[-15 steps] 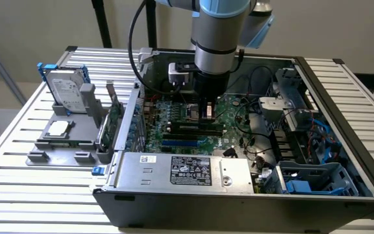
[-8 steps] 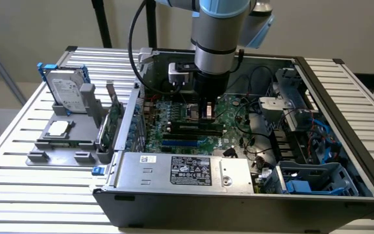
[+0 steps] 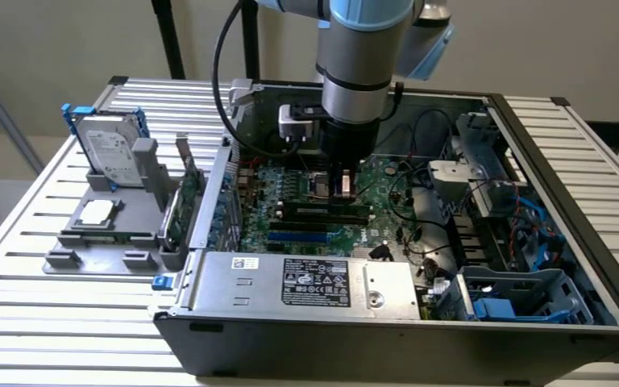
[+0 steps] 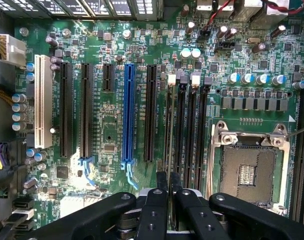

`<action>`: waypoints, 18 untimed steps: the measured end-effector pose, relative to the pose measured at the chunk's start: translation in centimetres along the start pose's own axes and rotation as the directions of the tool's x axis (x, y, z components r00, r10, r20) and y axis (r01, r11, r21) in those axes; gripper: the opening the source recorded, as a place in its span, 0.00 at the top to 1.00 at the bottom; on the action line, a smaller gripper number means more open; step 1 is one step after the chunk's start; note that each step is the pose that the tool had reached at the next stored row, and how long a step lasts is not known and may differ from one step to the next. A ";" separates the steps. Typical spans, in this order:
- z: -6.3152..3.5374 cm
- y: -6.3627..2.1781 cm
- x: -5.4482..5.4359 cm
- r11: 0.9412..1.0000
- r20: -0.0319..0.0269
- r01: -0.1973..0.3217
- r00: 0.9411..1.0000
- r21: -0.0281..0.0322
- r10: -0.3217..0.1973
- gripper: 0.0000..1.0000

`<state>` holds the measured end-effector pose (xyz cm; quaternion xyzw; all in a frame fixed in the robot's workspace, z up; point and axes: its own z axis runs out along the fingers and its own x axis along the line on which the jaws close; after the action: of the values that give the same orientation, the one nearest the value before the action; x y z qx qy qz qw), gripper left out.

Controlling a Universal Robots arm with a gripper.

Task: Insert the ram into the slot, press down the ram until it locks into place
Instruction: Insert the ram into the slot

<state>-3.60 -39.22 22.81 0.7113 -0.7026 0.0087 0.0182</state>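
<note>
Slot (image 4: 192, 130): glossy black plastic. Pincer (image 4: 169, 182): matt black plastic. Case (image 3: 396, 347): matt grey metal.

Lab: opened computer case (image 3: 396, 343), slatted bench (image 3: 62, 322)

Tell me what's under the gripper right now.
Four parallel black memory slots on the green motherboard run under the gripper, beside the silver processor socket. The gripper's body covers one end of them, so what lies there cannot be seen.
</note>
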 end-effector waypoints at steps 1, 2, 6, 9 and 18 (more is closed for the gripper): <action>0.03 0.00 0.0 1.000 0.000 0.000 1.000 0.000 0.000 0.87; 0.04 0.00 0.0 1.000 0.000 0.000 1.000 0.000 0.000 0.87; 0.06 0.05 0.0 1.000 0.000 0.000 1.000 0.000 0.000 0.87; 0.06 0.07 -0.1 1.000 0.000 0.000 1.000 0.000 0.000 0.87; 0.28 0.06 -0.1 1.000 0.000 0.001 1.000 0.000 -0.001 0.87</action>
<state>-3.67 -39.14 22.52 0.7116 -0.7023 0.0087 0.0182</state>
